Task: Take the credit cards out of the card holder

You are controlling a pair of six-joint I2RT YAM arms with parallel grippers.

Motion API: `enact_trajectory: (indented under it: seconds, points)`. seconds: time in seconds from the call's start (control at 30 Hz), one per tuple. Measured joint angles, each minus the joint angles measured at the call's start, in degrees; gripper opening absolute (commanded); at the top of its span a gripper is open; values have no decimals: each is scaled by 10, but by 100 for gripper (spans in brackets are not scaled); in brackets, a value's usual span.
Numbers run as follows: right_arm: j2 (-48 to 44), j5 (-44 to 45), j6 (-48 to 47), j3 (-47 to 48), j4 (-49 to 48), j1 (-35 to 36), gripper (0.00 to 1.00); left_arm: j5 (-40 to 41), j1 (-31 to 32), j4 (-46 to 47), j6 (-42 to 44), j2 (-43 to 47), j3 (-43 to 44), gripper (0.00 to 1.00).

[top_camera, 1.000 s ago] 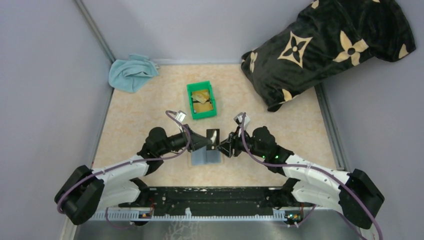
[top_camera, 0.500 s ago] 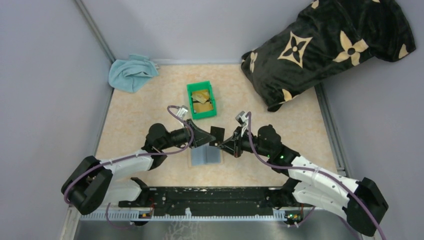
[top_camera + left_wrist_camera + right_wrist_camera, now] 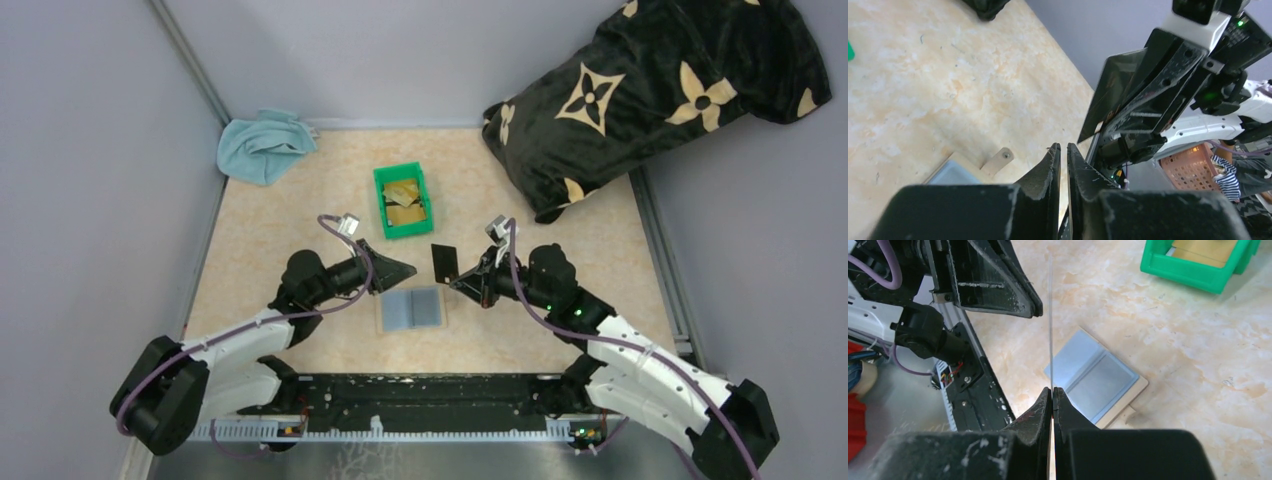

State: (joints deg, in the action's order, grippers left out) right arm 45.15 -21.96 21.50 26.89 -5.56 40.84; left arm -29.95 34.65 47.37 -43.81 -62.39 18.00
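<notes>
A black cushion (image 3: pixel 650 90) patterned with tan four-petal flower motifs fills the upper right of the overhead view. It is the only marking that can be made out, and the card faces are too small to read.

At centre frame the right gripper (image 3: pixel 1053 392) clamps a black credit card (image 3: pixel 445 262) by its lower edge. The fingers are pressed tight on it and the card stands upright above the table (image 3: pixel 280 240). In the right wrist view the card appears edge-on, as a thin vertical line rising from the fingertips.

The left gripper (image 3: pixel 1063 147) sits just left of the card and apart from it. Its fingers are drawn together to a narrow slit and hold nothing.

The card holder (image 3: pixel 412 308) lies flat on the table just below and between the two grippers. It is spread open with its blue-grey inner face up, a tan edge and a small tan tab showing at one side, and neither gripper touches it.

Above it, toward the middle of the frame, gold-tan credit cards (image 3: pixel 405 205) rest inside a green bin (image 3: pixel 408 232). A crumpled blue cloth (image 3: pixel 262 145) lies in the upper left corner of the table.
</notes>
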Motion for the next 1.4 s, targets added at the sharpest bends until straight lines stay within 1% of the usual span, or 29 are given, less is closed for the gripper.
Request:
enact_trajectory:
  seconds: [0.1,0.13,0.17,0.2,0.33,0.37,0.4,0.5,0.7,0.87,1.0,1.07,1.13,1.23,1.4]
  points:
    - [-1,-4,-7,9,17,-12,0,2,-1,-7,0,5,-12,18]
    - [-1,-5,-10,14,24,-15,0,3,-1,-11,1,8,-16,22]
    - [0,-9,-13,19,29,-16,0,4,-2,-14,2,10,-18,30]
    - [4,-14,-17,25,35,-17,0,6,-3,-20,4,15,-18,36]
    - [34,-25,-40,51,56,-15,0,19,-6,-48,26,30,-6,45]
    - [41,-17,-48,52,63,-12,0,22,-6,-59,32,29,6,48]
    - [44,-13,-52,52,68,-8,0,26,-7,-68,38,29,19,55]
    - [66,15,-69,55,94,5,0,34,-7,-80,52,28,58,64]
    - [106,55,-80,58,111,43,0,64,-7,-105,69,-1,124,65]
    - [112,56,-79,58,106,53,0,77,-6,-138,71,-58,139,64]
    - [123,59,-78,59,96,53,0,96,17,-195,75,-108,160,64]
    - [132,60,-78,59,97,53,0,110,40,-214,76,-111,162,64]
    - [139,60,-75,59,100,53,0,118,50,-218,77,-109,163,65]
    - [144,61,-73,59,95,53,0,135,55,-227,76,-97,161,68]
    - [154,63,-73,59,83,53,0,159,55,-240,72,-71,155,87]
